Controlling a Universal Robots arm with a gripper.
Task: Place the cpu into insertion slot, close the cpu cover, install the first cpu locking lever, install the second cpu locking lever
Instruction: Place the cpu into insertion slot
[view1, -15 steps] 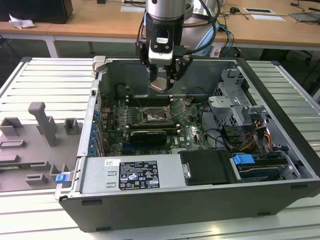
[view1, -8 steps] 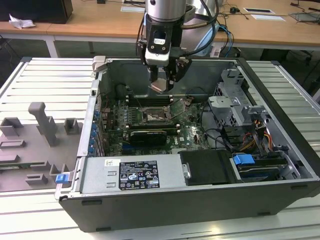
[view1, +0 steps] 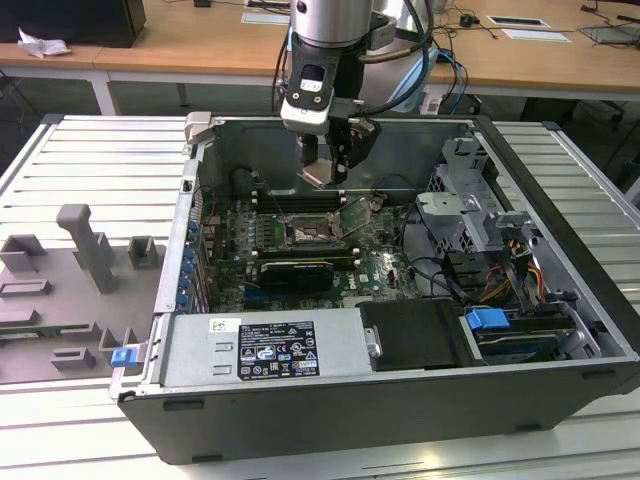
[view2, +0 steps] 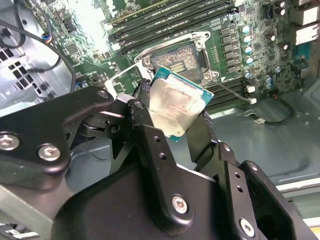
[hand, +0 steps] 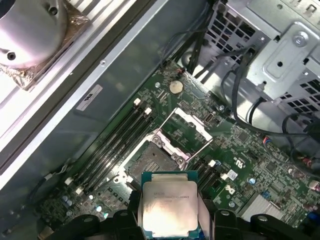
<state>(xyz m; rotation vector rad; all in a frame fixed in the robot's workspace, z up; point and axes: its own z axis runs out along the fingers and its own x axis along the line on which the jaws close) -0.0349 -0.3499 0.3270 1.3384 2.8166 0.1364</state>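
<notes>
My gripper (hand: 169, 212) is shut on the cpu (hand: 169, 204), a pale silvery square chip clamped by its edges between two black fingers (hand: 131, 212). It hangs above the motherboard, close to the insertion slot (hand: 151, 162) and not touching it. The slot is a dark square socket with a metal rim, and it lies uncovered. The cpu cover (hand: 183, 127) is swung open on the socket's right side in the exterior view. In the second wrist view the cpu (view2: 176, 107) hovers beside the insertion slot (view2: 181, 62). In the exterior view the gripper (view1: 326, 170) is inside the open case, above the insertion slot (view1: 308, 234).
Long black memory slots (hand: 112, 145) run beside the socket. A metal drive cage (view1: 465, 205) with cables stands on the exterior view's right. A power supply (view1: 270, 350) lines the case's near wall. Grey fixtures (view1: 85, 270) sit on the table at the exterior view's left.
</notes>
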